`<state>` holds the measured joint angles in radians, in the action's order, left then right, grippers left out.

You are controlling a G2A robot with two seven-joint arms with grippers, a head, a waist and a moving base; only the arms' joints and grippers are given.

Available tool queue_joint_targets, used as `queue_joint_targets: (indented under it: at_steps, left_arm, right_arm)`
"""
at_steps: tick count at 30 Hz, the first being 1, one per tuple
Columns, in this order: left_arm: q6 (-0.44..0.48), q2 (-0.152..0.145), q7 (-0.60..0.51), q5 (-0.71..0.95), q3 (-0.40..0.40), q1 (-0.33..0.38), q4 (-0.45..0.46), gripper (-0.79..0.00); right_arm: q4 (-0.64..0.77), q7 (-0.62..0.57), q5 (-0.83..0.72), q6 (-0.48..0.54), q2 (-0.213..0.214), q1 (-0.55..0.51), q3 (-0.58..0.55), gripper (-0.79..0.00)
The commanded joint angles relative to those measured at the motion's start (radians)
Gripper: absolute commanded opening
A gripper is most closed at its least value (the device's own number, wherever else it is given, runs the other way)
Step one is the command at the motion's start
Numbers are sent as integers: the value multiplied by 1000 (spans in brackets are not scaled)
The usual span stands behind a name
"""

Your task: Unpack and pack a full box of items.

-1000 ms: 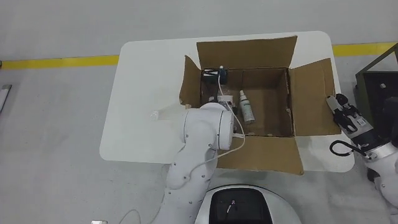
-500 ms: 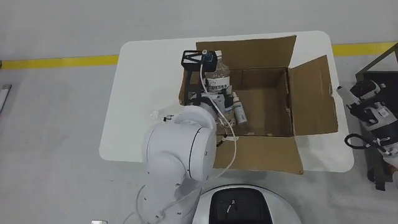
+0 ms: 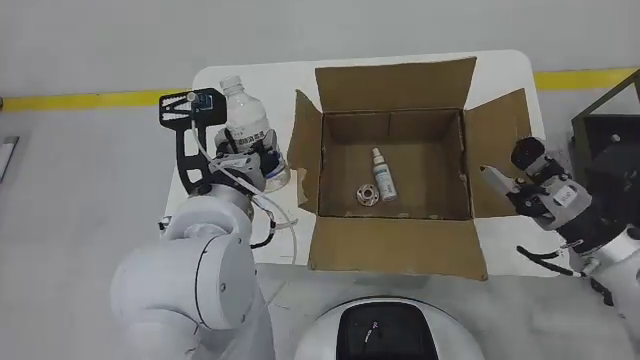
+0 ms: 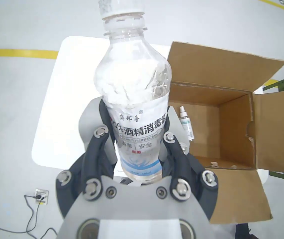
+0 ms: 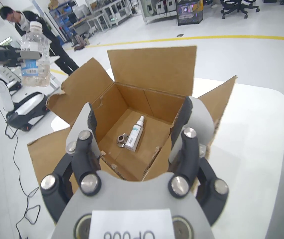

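Box [image 3: 395, 85] holds one sprayer [image 3: 381, 173], one fitting [image 3: 364, 195]; left pincer [image 4: 135, 115] grips one bottle [image 4: 132, 75]; right pincer [image 5: 140, 110] gapes empty.

My three views
I look straight down at the box [image 3: 430, 175] from overhead; both wrist cameras angle in from opposite sides, sharing its interior.

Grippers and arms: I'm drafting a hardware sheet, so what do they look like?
The left gripper and right gripper match: pale grey finger plates, dark pads, black linkages with silver bolts, grey base; the right's base bears a white label. The left arm is glossy white, rounded, trailing a thin white cable.
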<state>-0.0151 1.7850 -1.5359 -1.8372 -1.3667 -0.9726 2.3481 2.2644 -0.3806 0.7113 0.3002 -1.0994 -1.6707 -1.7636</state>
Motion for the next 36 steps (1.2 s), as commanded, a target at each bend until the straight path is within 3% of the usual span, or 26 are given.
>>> queue_joint_targets:
  at_steps: [1, 6, 10, 14, 29, 36]
  left_arm:
    - [30, 0, 0, -21, -51, -33, 2, -785]
    - [117, 4, 0, -34, -144, -96, -19, -785]
    - [99, 16, 0, 20, -158, -124, -67, -785]
    - [94, 17, 0, 30, -156, -127, -71, -785]
    - [94, 17, 0, 30, -156, -127, -71, -785]
    - [94, 17, 0, 30, -156, -127, -71, -785]
  right_arm:
    - [-12, -37, 89, -24, 1, 33, 61, -785]
    - [-91, -76, 159, -83, -5, 114, 206, -785]
    - [-152, -110, 154, -134, -10, 170, 256, -785]
    - [-190, -113, 134, -174, -15, 203, 281, -785]
    - [-176, -127, 162, -179, -15, 211, 298, -785]
    - [-193, -368, 310, -414, -32, 405, 457, -785]
